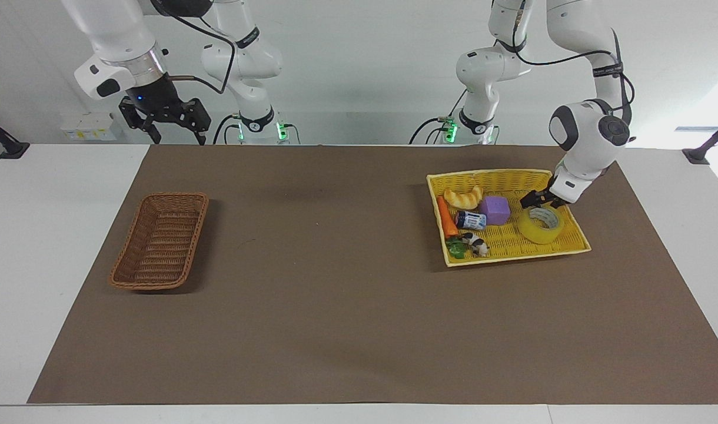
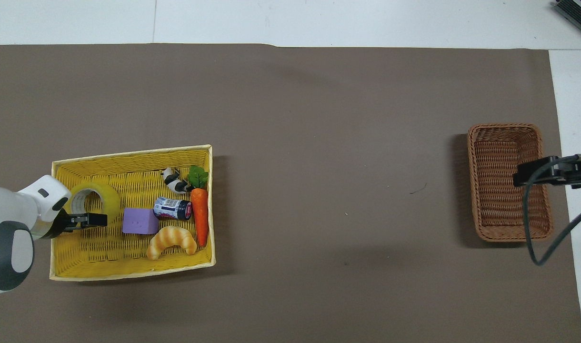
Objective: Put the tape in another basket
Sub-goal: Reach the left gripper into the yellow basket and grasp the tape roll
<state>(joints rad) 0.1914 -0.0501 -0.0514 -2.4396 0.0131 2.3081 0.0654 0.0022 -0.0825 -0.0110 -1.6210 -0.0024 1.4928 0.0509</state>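
Non-task items: yellow woven basket [image 1: 562, 191] [image 2: 128, 269] sits on the brown mat [image 1: 335, 294] [image 2: 319, 119], toward the left arm's end of the table.

Inside it:
- croissant [image 1: 463, 196] [image 2: 172, 240] at the edge nearest the robots
- purple cube [image 1: 495, 210] [image 2: 140, 221] just beside the croissant, slightly farther out
- small can [image 1: 471, 220] [image 2: 172, 208] lying on its side, touching or nearly touching the cube
- toy carrot [image 1: 445, 218] [image 2: 200, 214] along the basket wall that faces the table's middle, leafy end [image 1: 455, 248] [image 2: 198, 176] pointing away from the robots
- black-and-white animal figure [image 1: 475, 242] [image 2: 174, 180] next to the carrot's leaves

White tabletop [image 1: 47, 235] [image 2: 319, 21] shows around the mat.
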